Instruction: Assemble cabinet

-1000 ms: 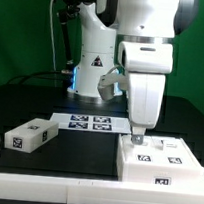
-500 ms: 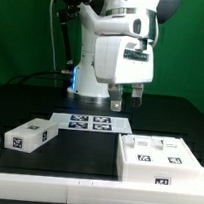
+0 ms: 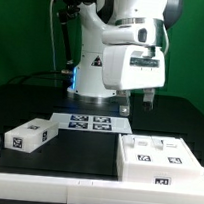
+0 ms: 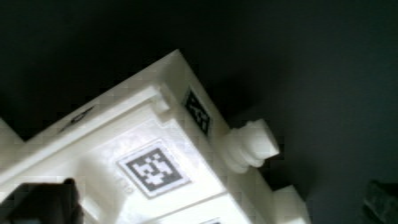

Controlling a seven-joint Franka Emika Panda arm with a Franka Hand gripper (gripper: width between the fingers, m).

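Note:
The cabinet [image 3: 161,161] is a large white box with black-and-white tags, lying at the exterior view's right front. My gripper [image 3: 137,103] hangs well above its back left corner, open and empty, touching nothing. In the wrist view the cabinet [image 4: 125,140] fills the frame below the gripper [image 4: 214,202], showing a tag and a small round peg [image 4: 254,146] on its side. Both dark fingers [image 4: 43,200] stand wide apart at the frame's corners. A small white tagged panel [image 3: 29,136] lies apart at the exterior view's left.
The marker board [image 3: 88,121] lies flat behind the parts, in front of the white robot pedestal [image 3: 91,64]. A low white border wall [image 3: 53,184] runs along the table's front and left edge. Cables hang at the back left.
The gripper has lifted off the cabinet's top, where it was a second ago. It rose and moved toward the exterior view's back, carrying nothing. The cabinet stays put.

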